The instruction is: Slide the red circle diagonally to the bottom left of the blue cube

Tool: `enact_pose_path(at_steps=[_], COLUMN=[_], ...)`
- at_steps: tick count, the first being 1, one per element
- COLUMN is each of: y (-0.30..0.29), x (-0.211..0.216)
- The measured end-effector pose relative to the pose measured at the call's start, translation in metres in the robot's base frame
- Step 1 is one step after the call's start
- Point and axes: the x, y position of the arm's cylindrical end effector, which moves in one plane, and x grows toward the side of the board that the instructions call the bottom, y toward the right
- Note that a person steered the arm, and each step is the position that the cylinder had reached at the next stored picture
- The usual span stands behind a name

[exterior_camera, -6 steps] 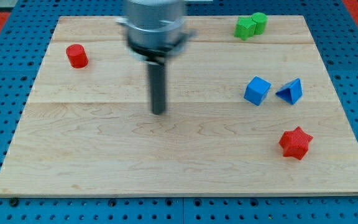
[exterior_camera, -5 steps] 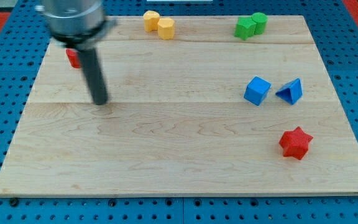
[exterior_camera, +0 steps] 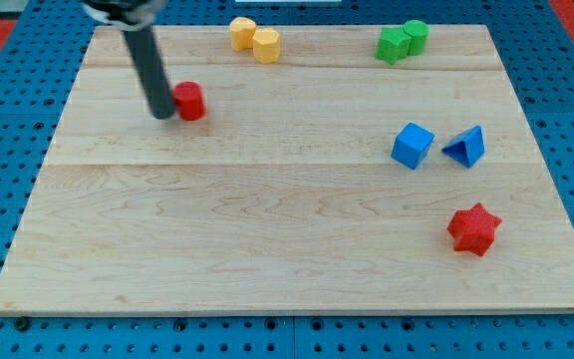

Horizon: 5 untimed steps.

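Note:
The red circle [exterior_camera: 189, 101] lies on the wooden board in the upper left part of the view. My tip [exterior_camera: 160, 114] stands right at its left side, touching or nearly touching it. The blue cube [exterior_camera: 413, 146] sits far off at the view's right, at mid height, well apart from the red circle.
A blue triangle [exterior_camera: 465, 147] lies just right of the blue cube. A red star [exterior_camera: 473, 228] lies below them. Two green blocks [exterior_camera: 402, 41] sit at the top right. Two yellow blocks [exterior_camera: 255, 39] sit at the top centre. The board's left edge [exterior_camera: 43, 170] is nearby.
My tip swung left across the board, then up behind the red circle. The red circle has moved right and slightly down from near the left edge.

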Motion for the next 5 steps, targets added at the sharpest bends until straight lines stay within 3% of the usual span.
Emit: enact_pose_path(at_steps=[2, 3, 4, 5], y=[0.022, 0.052, 0.138, 0.135], x=[-0.076, -0.013, 0.081, 0.101])
